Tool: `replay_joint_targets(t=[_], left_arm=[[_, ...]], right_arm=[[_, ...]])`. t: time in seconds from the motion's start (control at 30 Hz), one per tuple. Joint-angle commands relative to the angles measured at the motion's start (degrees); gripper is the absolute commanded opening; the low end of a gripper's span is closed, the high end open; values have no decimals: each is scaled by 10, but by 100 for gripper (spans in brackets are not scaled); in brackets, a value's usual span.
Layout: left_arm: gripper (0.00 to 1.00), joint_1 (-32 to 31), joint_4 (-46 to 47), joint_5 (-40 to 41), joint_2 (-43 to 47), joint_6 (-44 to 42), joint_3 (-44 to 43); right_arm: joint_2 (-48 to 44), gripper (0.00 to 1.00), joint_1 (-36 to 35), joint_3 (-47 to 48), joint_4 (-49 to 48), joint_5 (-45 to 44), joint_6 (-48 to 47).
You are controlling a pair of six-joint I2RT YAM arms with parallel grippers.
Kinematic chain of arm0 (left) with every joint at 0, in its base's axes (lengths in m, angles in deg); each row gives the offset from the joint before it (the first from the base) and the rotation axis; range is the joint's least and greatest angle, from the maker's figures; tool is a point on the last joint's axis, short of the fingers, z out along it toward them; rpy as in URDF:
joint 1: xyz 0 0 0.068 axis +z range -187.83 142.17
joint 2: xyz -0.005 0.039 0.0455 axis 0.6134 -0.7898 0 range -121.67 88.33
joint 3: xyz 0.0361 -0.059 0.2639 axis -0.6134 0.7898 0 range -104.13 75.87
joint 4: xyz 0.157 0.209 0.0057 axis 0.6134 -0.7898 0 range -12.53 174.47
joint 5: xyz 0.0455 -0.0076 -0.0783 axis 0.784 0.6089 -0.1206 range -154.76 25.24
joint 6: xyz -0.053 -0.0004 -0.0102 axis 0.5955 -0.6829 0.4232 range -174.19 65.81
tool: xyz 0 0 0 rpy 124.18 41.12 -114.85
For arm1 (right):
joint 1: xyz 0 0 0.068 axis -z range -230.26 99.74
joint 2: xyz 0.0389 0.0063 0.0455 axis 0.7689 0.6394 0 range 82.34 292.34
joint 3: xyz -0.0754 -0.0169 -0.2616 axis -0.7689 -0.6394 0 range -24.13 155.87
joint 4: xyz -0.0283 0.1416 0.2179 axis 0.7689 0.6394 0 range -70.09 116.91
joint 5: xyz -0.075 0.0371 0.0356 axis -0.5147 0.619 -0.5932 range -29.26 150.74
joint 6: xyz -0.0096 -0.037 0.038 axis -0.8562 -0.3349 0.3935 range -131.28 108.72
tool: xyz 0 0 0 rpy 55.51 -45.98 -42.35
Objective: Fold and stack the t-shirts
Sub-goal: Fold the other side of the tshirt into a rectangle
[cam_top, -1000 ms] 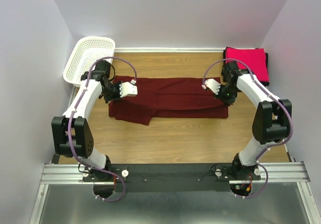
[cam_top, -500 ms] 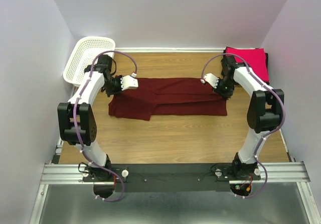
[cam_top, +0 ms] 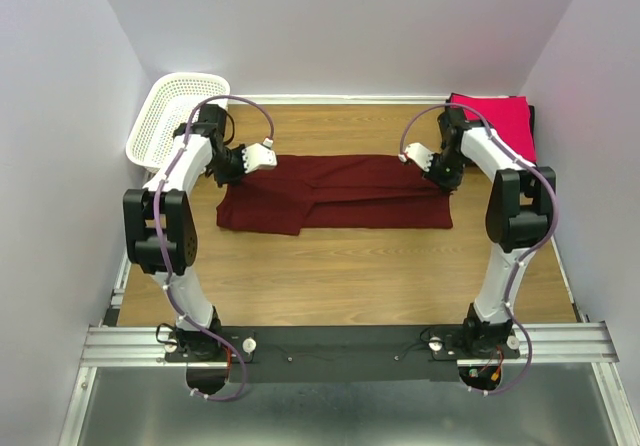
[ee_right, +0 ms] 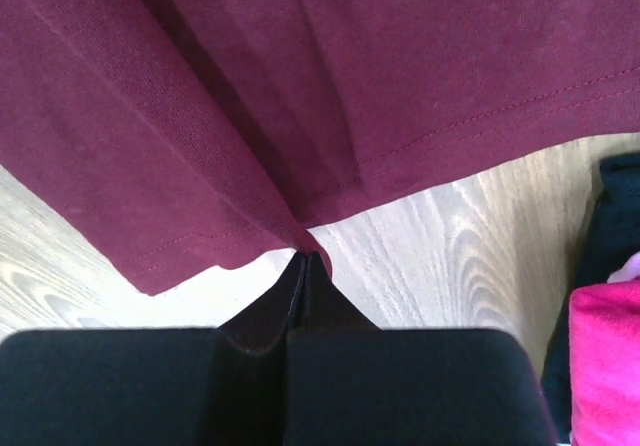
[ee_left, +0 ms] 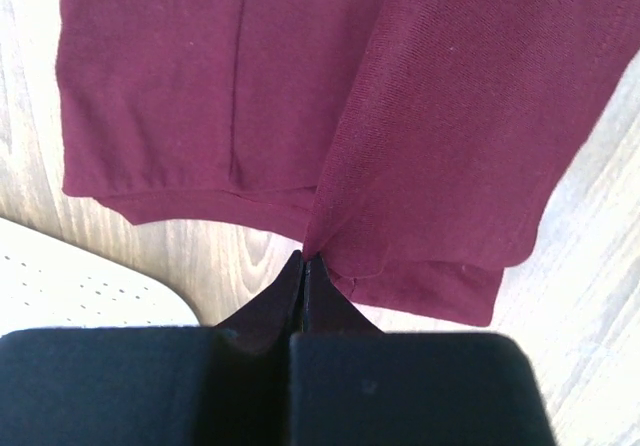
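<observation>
Left gripper and right gripper are each clamped on the maroon t-shirt. In both wrist views the fingers meet on a pinch of its edge, and the cloth tents up into the tips. We take the white mesh basket as reference. The maroon t-shirt lies partly folded on the wooden tabletop, just beside the basket. Its long axis runs away from the basket toward the pink-red t-shirt, which sits well apart from the basket with a black t-shirt showing at its edge. The left gripper holds the end nearest the basket; the right gripper holds the end farthest from it. Both pinch points lie on the long edge that was farther from the basket, now lifted and partway across, so the cloth spreads on both sides of the grippers. We judge the current move to be a lengthwise fold, carrying this edge across the short axis onto the opposite long edge. Each arm is nearer its own end, so both should travel together to keep the edge straight.
</observation>
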Motion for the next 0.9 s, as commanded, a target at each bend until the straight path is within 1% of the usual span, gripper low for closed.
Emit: replay_joint_targets(t=[0.0,0.43,0.87], left_arm=[[0,4,5,-8,-21,11,-29],[0,4,11,-9,-61,19,-64],[0,3,28,-7,-81,25,-52]], right_arm=[[19,1,6,25,6,-4,-11],[50,1,6,53,6,-7,-12],[67,1,6,63,6,-9,-9]])
